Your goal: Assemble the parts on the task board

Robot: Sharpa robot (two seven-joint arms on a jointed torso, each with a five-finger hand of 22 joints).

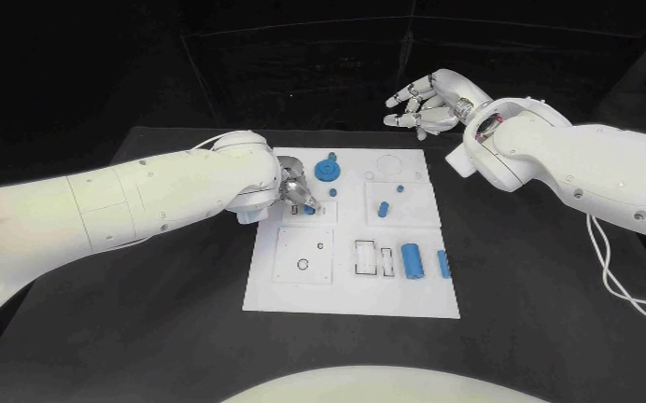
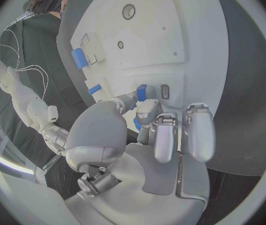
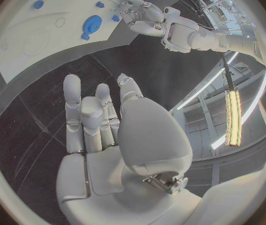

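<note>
We see the left hand pinching a small blue part at the task board's left edge (fingertips closed on it); the right hand hangs open beyond its far edge.

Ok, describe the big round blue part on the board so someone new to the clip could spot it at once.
Start at the white task board in the middle of the black table and go to its far edge. Just beyond the left hand sits the round blue part. It is a wide disc with a small knob beside it, while the other blue parts are slim pegs or cylinders.
</note>
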